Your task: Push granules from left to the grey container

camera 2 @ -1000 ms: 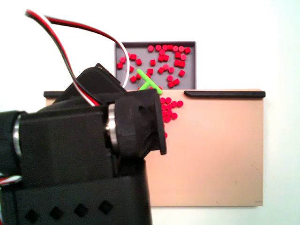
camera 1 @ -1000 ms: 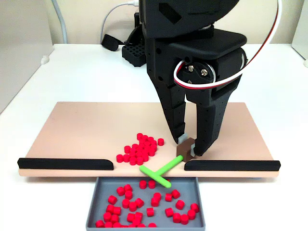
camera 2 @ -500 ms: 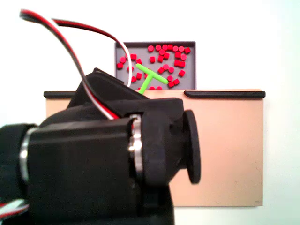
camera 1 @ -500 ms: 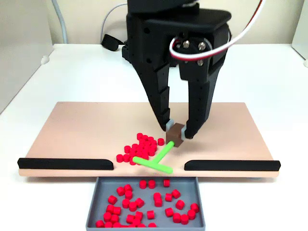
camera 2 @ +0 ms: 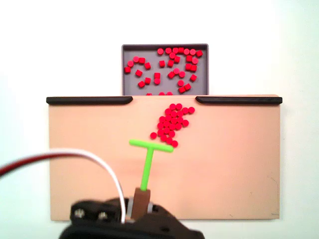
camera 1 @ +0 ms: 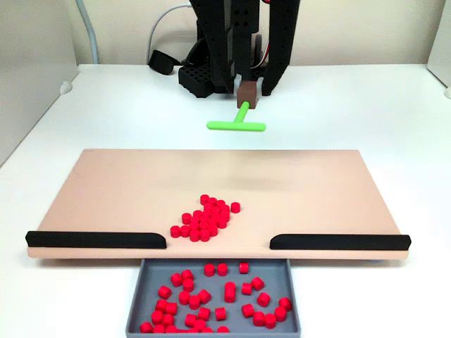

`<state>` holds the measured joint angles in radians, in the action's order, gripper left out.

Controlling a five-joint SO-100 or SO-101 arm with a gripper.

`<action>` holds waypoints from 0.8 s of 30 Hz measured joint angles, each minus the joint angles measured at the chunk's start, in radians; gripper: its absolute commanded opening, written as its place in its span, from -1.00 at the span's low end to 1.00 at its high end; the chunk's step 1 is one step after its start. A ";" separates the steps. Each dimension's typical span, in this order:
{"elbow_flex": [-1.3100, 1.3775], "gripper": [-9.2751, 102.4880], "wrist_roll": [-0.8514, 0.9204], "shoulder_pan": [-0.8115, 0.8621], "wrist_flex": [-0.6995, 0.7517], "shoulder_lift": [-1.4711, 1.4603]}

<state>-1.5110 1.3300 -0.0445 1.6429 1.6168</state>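
Note:
A pile of red granules (camera 1: 206, 218) lies on the tan board (camera 1: 127, 190) near its front middle, just behind the gap between two black strips. The same granules (camera 2: 172, 124) show in the top-down fixed view. The grey container (camera 1: 275, 274) sits below that gap with many red granules scattered inside; from above, the container (camera 2: 164, 46) is at the top. My gripper (camera 1: 247, 88) is shut on the brown handle of a green T-shaped pusher (camera 1: 236, 125), held up in the air. From above, the gripper (camera 2: 141, 205) is at the bottom and the pusher (camera 2: 149, 154) has its crossbar just short of the pile.
Black strips (camera 1: 96, 239) (camera 1: 340, 242) edge the board's front on both sides of the gap. A black holder and cables (camera 1: 194, 74) stand behind the board by the arm's base. White table surrounds the board.
The arm has lifted and drawn back from the front gap, carrying the pusher away from the container. It now covers less of the board from above. The pile has not moved.

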 measured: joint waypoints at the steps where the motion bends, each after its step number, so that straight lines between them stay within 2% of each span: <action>1: -0.049 -0.84 0.026 0.003 -0.006 0.041; 8: -0.252 -0.84 0.135 0.005 -0.005 0.241; 24: -0.255 -0.84 0.215 0.005 -0.012 0.253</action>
<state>-1.7656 1.5447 -0.0399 1.6306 1.8699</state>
